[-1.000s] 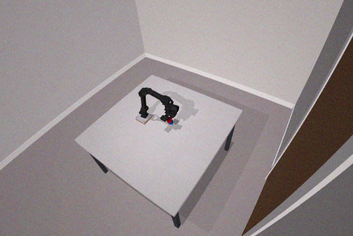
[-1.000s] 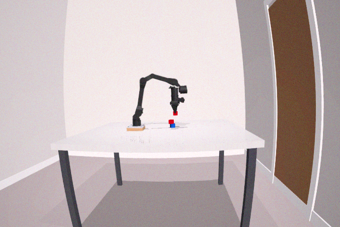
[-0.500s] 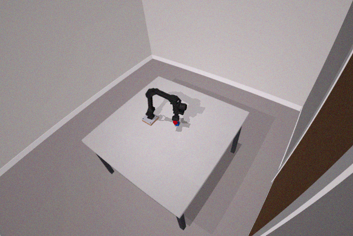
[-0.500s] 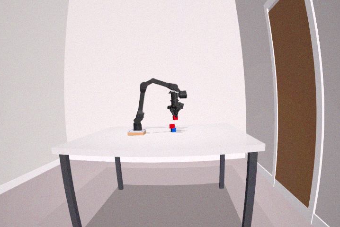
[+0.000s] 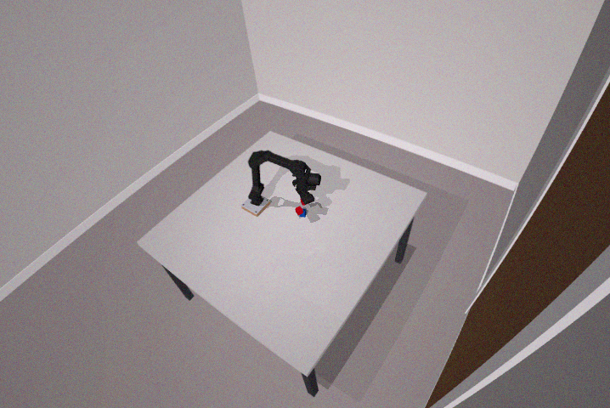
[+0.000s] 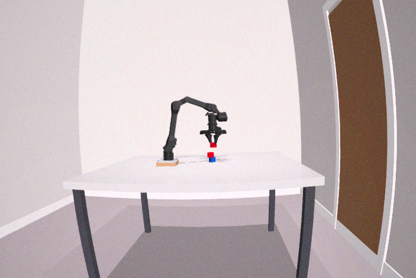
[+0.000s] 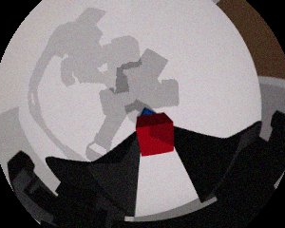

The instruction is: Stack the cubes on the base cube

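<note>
The blue base cube [image 5: 303,214] [image 6: 212,159] stands on the table; a small part of the blue cube [image 7: 145,111] shows behind the held cube in the wrist view. One red cube [image 5: 299,210] [image 6: 210,154] rests on top of the blue cube, set off toward the left in the exterior view. My gripper [image 6: 213,143] [image 7: 154,132] points down and is shut on the other red cube [image 6: 213,145] [image 7: 155,139]. It holds this cube above the stack, with free air between them in the exterior view. The held cube is mostly hidden in the top view.
The arm's mounting base [image 5: 256,206] [image 6: 167,162] stands on the white table [image 5: 267,259] [image 6: 195,180], left of the cubes. The arm's shadows fall on the table around the cubes. Walls and a brown door [image 5: 556,240] [image 6: 359,114] are beyond the table.
</note>
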### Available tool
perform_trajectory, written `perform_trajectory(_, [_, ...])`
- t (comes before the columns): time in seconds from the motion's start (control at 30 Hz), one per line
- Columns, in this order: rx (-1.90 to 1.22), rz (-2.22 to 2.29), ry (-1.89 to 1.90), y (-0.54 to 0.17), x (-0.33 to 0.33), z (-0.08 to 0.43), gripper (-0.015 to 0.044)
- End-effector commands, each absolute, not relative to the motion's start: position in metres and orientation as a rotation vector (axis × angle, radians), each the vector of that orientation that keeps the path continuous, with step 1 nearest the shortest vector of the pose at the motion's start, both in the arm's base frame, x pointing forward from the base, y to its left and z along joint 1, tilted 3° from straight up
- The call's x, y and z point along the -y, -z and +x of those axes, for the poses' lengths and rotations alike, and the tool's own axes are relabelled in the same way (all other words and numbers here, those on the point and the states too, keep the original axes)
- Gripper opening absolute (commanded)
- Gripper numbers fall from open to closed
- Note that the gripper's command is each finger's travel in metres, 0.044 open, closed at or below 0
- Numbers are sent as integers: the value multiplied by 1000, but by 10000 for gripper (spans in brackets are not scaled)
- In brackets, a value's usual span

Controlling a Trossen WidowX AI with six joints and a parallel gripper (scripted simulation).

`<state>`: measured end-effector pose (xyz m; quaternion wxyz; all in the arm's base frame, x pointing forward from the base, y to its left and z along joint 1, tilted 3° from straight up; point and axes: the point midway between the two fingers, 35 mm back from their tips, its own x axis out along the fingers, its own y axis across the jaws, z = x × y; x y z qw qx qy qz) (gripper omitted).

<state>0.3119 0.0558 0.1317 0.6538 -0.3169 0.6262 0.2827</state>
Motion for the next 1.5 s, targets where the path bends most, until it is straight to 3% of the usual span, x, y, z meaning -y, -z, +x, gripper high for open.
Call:
perform_trajectory(0.0, [-1405, -794, -705, -129, -60, 310, 105])
perform_trajectory(1.47, [-1402, -802, -713, -70, -59, 313, 105])
